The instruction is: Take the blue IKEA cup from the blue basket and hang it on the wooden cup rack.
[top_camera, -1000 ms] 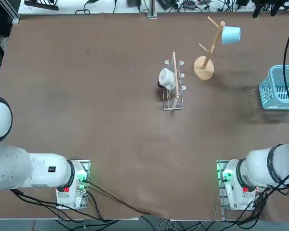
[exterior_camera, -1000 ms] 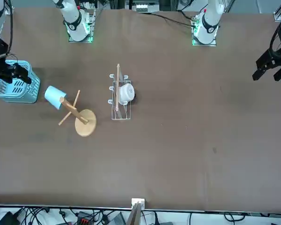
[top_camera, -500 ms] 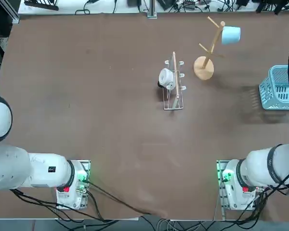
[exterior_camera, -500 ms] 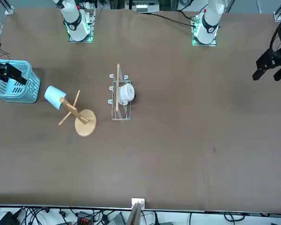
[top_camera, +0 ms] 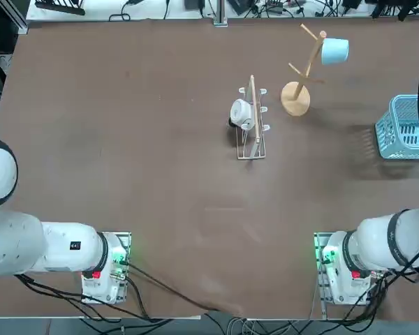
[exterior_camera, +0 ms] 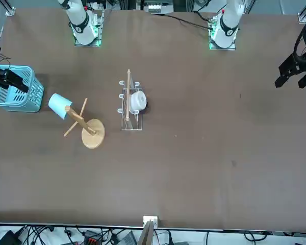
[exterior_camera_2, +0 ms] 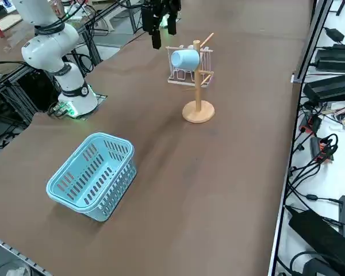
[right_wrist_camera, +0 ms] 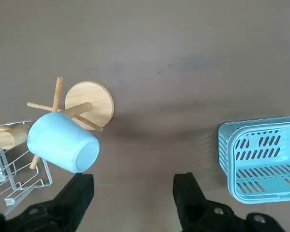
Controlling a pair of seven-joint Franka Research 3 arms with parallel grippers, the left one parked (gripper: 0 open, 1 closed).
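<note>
- The brown surface (top_camera: 195, 209) carried all the pieces; no lettering was legible on them.
- The blue basket (exterior_camera_2: 93, 175) sat apart from the wooden cup rack (exterior_camera_2: 198, 109).
- The light-blue cup (exterior_camera_2: 185, 59) hung on the wooden cup rack.
- The right gripper (right_wrist_camera: 133, 186) hovered above, its fingers wide apart, holding nothing.

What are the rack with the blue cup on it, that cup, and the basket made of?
Rack: wood, pale and smooth, likely unpainted; grain-like tone on base and pegs.

Cup: probably plastic, satin light blue, evenly coloured; enamel or ceramic is possible.

Basket: almost certainly moulded plastic, turquoise, with slots and rounded rim.
</note>
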